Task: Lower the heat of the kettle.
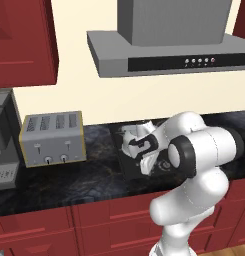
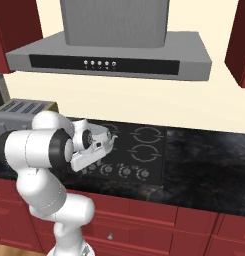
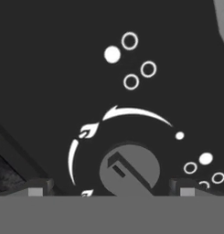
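claw [image 3: 111,189] spread wide, straddling the grey stove knob [image 3: 130,170].

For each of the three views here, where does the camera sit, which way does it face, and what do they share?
Left base view: behind the arm's left, looking forward and down at the counter, toaster and range hood; the white arm rises lower right.
Right base view: behind the arm's right, facing the cooktop, its knob row and the hood; the arm rises lower left.
Hand view: on the hand, looking close along the tool at one stove knob, a dark fingertip either side.
Shared: both base views show the toaster, hood and arm.
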Robot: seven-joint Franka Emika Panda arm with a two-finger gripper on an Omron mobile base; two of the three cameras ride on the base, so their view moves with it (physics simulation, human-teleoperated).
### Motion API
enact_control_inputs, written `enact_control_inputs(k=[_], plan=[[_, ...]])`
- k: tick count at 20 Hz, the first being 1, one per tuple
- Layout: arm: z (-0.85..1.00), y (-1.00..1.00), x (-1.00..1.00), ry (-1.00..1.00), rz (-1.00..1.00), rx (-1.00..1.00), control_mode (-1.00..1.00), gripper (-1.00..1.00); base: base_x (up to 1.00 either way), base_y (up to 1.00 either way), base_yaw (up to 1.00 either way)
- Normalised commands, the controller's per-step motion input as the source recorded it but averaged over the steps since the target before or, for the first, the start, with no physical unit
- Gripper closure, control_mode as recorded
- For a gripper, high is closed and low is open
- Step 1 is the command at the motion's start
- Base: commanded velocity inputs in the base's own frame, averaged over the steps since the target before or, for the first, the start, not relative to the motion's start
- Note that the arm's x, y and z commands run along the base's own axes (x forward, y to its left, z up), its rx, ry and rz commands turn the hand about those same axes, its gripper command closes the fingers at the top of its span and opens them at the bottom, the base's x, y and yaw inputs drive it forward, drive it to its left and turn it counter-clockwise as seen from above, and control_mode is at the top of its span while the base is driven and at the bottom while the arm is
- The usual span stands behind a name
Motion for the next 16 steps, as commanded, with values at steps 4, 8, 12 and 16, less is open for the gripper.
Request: enact_control_inputs(k=[4,8,12,16], plan=[[0.0,0.0,0.05,0.0,0.0,0.0,-1.0,-1.0,0.0,0.0,0.0],[0.0,0.0,0.07,0.0,0.0,0.0,-1.0,-1.0,0.0,0.0,0.0],[-0.03,0.0,0.03,0.0,0.0,0.0,-1.0,-1.0,0.0,0.0,0.0],[-0.11,0.0,0.0,0.0,0.0,0.0,-1.0,-1.0,0.0,0.0,0.0]])
